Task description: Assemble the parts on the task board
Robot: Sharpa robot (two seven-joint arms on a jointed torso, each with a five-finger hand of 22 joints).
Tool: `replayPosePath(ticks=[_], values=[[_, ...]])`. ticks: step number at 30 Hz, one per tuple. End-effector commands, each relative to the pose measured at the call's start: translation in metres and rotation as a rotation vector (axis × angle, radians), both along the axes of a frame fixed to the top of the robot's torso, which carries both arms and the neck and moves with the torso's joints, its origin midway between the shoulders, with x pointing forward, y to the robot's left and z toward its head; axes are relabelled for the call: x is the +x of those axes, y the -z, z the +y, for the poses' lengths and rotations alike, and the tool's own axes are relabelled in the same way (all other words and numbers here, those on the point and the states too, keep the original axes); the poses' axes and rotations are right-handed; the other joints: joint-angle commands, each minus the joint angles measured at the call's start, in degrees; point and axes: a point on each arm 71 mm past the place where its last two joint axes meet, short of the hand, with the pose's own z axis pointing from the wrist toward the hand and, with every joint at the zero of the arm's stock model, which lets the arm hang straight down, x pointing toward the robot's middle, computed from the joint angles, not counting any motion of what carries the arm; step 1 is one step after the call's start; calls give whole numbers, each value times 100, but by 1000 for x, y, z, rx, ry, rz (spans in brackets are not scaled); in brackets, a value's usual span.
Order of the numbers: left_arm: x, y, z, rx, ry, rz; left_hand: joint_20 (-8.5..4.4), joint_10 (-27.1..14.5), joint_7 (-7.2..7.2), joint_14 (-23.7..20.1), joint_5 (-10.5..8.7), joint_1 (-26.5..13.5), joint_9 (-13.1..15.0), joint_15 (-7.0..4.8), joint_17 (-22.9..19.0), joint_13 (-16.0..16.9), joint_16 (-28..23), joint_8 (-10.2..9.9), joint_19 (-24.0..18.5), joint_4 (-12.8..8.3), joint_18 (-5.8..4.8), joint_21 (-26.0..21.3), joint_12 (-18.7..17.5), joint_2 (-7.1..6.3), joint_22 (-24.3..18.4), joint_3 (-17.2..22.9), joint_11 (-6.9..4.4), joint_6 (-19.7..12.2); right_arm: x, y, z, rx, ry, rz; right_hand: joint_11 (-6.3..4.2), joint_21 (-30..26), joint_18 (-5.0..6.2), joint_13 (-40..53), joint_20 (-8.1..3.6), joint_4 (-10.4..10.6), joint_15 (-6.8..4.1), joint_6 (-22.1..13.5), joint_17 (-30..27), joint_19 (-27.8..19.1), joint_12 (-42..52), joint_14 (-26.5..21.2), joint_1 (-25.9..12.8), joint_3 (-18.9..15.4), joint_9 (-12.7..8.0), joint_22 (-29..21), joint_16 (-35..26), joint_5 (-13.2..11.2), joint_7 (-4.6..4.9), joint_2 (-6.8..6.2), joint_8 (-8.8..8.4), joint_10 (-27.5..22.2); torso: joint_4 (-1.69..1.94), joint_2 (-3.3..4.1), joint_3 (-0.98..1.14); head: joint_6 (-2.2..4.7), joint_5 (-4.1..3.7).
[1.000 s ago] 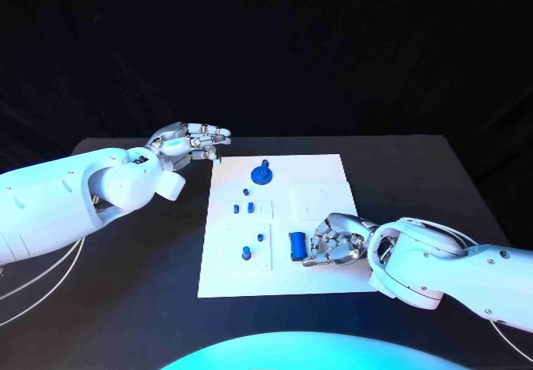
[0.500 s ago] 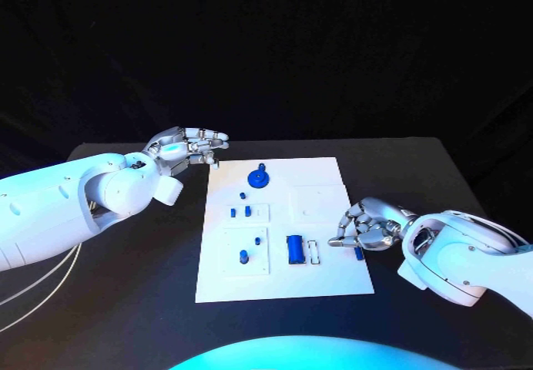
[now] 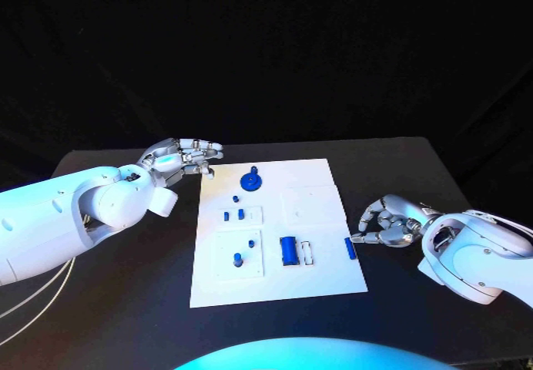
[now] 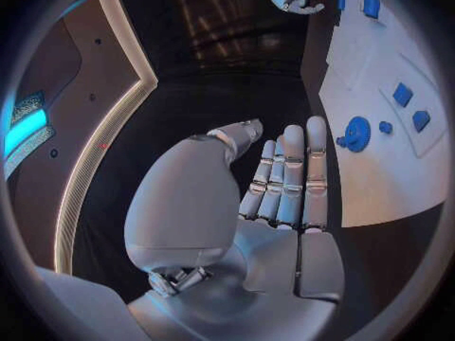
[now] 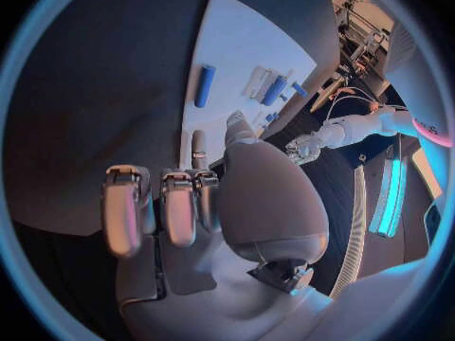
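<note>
lying nearest on the worktop (image 3: 133, 308) is the near end of the board (image 3: 278, 285), still bare. just beyond, a square inset holds a small peg (image 3: 238, 257) and a smaller stud (image 3: 252, 243), and beside it a cylinder (image 3: 288, 250) lies flat next to a pale slot. at the board's right edge a loose bar (image 3: 350, 248) lies on its side, apparently outside any seat. the right hand (image 3: 391, 223) hovers near that bar, above the worktop, fingers curled inward; no fingertip touches the bar, and nothing seems gripped. further up, two short pegs (image 3: 233, 216) stand in a second inset, with a blank square recess (image 3: 308, 204) to their right. at the far end sits a round disc (image 3: 252, 183) with a knob. the left hand (image 3: 181, 158) hovers off the far left corner, fingers straight and close together, holding nothing. judging by this, several parts look seated, while the bar, and perhaps the cylinder, remain to be placed.
</note>
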Motion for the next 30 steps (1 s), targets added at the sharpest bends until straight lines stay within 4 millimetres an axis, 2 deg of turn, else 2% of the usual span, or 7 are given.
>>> replayPosePath(ticks=[1, 9, 17, 30], values=[[-1, -1, -3, -20, 13, -11, 8, -48, 129, -8, 8, -48, -2, 43, -5, -6, 4, 28, 43, 44, 82, -22, 22, -26, -8, -6, -3, -36, -2, 3, 0, -81, -30, -23, 3, -37, -18, 1407, 29, 0, 24, 117, 1471, 509, -35, 610, 47, 54, -6, 1318, -1, -13, -18, -18, -35, 515, -6, -6, 1, -9, -15], [-2, 1, -2, -20, 13, -7, 8, -48, 129, -8, 8, -48, -2, 43, -5, -6, 4, 28, 43, 44, 82, -22, 22, -26, -8, -6, -3, -36, -6, 17, 4, -117, -39, 18, -26, -55, -14, 1396, 20, 7, 1, 254, 1463, 508, -54, 607, -12, 51, -11, 1312, -6, -41, -52, 0, -48, 507, -2, -3, -5, -29, -31], [-2, 1, -2, -20, 14, -5, 8, -48, 129, -8, 8, -48, -2, 43, -5, -6, 4, 28, 43, 44, 82, -22, 22, -26, -8, -6, -3, -36, -7, 28, 15, -114, -47, 36, -40, -48, -15, 1398, 12, 7, -10, 304, 1469, 510, -49, 609, -63, 62, -16, 1315, -2, -32, -68, 48, -64, 510, 2, -4, 2, -38, -8], [-2, 1, 0, -18, 14, -3, 9, -49, 127, -15, 9, -56, -1, 43, -7, -8, 4, 36, 41, 54, 83, -37, 36, -25, -17, -11, -4, -38, -3, 37, 20, -125, -48, 45, -76, -28, -19, 1416, -13, -11, -40, 393, 1483, 516, -22, 613, -23, 153, -31, 1322, 6, 42, -107, 245, -117, 528, 0, -6, -1, -47, 8]])
